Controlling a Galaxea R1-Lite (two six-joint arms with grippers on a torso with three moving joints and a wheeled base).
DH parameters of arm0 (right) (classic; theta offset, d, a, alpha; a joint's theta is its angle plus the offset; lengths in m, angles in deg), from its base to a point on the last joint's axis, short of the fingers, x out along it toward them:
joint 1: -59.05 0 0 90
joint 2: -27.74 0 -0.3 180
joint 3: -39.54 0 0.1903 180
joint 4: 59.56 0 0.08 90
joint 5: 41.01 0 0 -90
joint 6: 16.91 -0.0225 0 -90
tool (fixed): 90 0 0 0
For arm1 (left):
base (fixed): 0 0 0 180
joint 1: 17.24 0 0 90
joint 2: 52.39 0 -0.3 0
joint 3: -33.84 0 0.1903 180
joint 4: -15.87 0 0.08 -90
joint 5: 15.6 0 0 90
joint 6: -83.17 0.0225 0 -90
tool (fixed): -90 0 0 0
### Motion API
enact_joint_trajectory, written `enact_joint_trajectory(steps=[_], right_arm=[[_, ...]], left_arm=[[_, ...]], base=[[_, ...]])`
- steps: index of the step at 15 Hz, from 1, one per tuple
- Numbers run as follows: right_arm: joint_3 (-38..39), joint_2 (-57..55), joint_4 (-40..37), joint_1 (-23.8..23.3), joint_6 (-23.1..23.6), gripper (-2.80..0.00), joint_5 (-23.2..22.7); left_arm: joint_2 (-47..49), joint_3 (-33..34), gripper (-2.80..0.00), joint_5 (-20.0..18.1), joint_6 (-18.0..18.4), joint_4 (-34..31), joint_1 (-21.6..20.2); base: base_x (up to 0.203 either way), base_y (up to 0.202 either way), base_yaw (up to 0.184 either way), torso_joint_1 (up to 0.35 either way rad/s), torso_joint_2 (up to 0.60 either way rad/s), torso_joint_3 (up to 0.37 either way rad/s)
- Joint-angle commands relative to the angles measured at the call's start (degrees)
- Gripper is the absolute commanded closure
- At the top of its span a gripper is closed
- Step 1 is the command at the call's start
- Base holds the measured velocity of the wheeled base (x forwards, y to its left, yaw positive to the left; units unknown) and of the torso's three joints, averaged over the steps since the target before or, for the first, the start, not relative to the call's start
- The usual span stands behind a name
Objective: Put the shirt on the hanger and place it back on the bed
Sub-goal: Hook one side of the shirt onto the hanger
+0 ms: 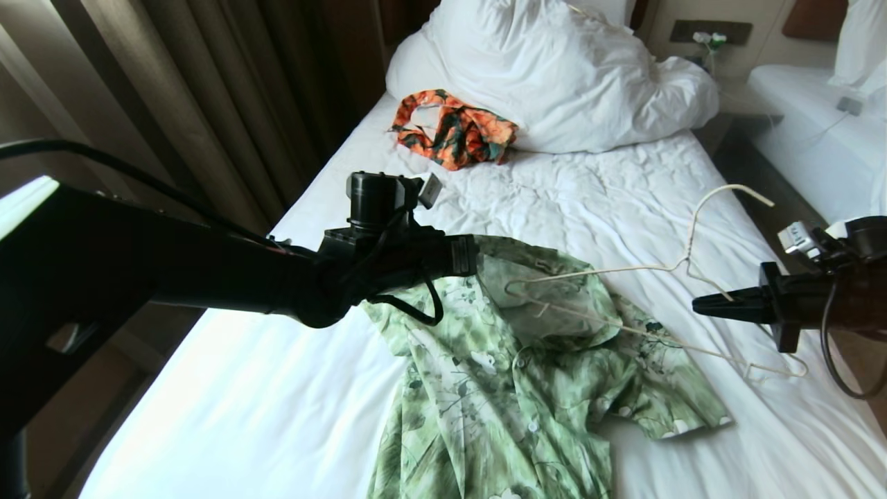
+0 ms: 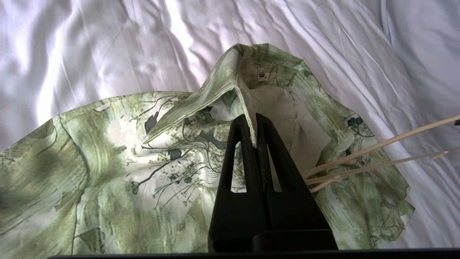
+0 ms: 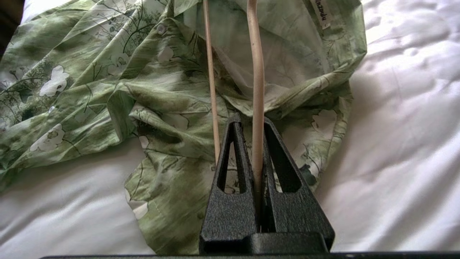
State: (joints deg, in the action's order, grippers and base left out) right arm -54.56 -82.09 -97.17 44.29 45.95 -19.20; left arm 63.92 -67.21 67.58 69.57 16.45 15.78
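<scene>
Roughly midway, the shirt (image 1: 513, 367) lies on the bed (image 1: 277, 388) with the left gripper (image 2: 256, 133) clamped on its collar edge, while the right gripper (image 3: 248, 126), clamped on the hanger (image 1: 686, 260), has one end inside the neck opening; the other shoulder remains.

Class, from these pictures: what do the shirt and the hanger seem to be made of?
The shirt: thin woven cloth, matte; it creases softly and the collar lets light through. The hanger: probably coated wire, smooth cream finish; thin rods with a twisted neck.
</scene>
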Motion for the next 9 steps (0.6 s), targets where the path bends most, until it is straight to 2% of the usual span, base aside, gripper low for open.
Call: enact_joint_trajectory(steps=[1,3,9], right_arm=[[-1.9,-2.1,-0.1,2.1,0.1,0.0,0.2],[-3.8,-2.6,-0.1,3.3,-0.6,0.0,0.7],[-7.4,-3.3,-0.2,4.6,-4.0,0.0,3.3]], left_arm=[[-2.4,-0.3,0.0,0.0,0.0,-0.4,1.3],[-3.7,-1.9,0.0,0.2,-0.1,-3.6,3.2],[-6.3,-1.3,0.0,3.9,-0.1,-5.0,8.9]], base=[[0.0,0.0,0.0,0.0,0.0,0.0],[0.0,0.0,0.0,0.0,0.0,0.0],[0.0,0.0,0.0,0.0,0.0,0.0]])
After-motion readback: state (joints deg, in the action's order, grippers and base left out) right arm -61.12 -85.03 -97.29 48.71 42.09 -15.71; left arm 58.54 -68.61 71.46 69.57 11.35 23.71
